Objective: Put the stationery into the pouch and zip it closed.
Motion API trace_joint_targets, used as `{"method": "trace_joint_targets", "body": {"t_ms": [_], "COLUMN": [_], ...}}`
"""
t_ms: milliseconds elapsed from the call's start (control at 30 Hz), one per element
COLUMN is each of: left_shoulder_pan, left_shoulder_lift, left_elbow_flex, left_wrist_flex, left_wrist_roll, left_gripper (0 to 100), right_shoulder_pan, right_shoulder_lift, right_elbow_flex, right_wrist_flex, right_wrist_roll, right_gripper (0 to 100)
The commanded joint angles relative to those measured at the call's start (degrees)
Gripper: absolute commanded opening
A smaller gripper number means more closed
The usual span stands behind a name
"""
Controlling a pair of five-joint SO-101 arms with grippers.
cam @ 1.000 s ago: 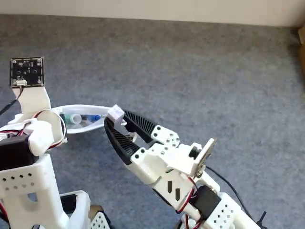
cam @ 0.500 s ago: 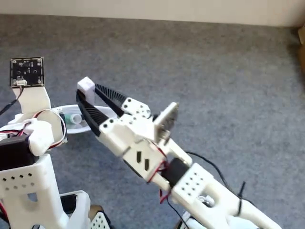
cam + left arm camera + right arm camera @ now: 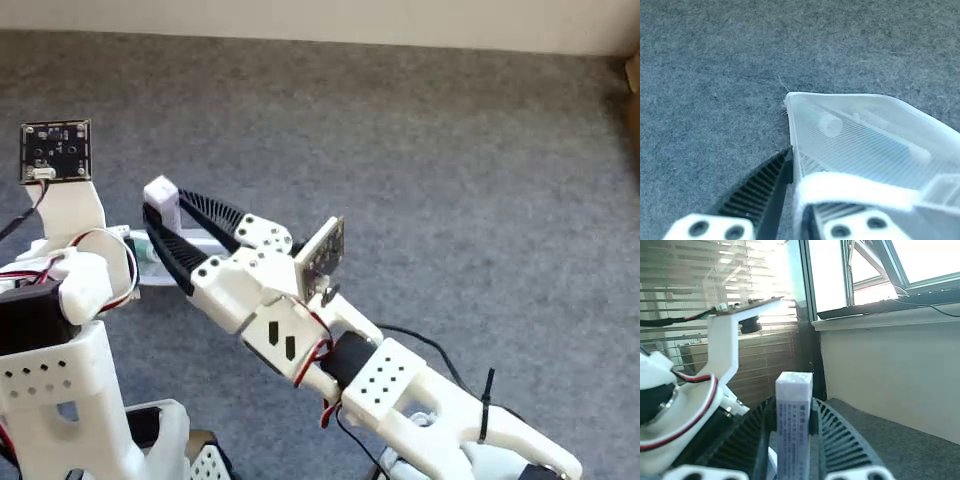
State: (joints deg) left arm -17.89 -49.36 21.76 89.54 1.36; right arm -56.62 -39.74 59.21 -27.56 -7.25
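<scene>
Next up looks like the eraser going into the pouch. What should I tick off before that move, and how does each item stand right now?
1. Eraser gripped by the right gripper: ok, clamped between its fingers.
2. Pouch held by the left gripper: ok, its edge sits between the fingers.
3. Pouch mouth open: cannot tell, the arms cover it in the high view.
4. Eraser lined up over the mouth: cannot tell, its height and the mouth's place are unclear.
5. Stationery already inside: ok, seen through the pouch wall.
</scene>
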Motion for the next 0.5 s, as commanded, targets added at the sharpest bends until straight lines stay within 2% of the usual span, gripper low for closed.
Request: {"method": "trace_joint_targets", "body": {"t_ms": [0, 267, 467], "left_shoulder_pan": [1.1, 1.1, 1.1], "left_shoulder_lift": [-1.54, -1.54, -1.54], "left_elbow_flex": [-0.57, 0.48, 0.75], "left_wrist_flex": [-1.67, -2.46, -2.64], "left_wrist_roll": [0.35, 0.35, 0.35], "left_gripper": [1, 1, 1], "right_shoulder_pan": [-1.63, -1.89, -2.42], "right_shoulder_lift": [-0.13, -10.77, -9.8], "right_elbow_flex": [0.22, 0.66, 1.98], "right_wrist_flex": [-0.75, -0.22, -0.22], "right_wrist_roll": [0.0, 0.0, 0.0], "right_gripper": [0.5, 0.5, 0.5]}}
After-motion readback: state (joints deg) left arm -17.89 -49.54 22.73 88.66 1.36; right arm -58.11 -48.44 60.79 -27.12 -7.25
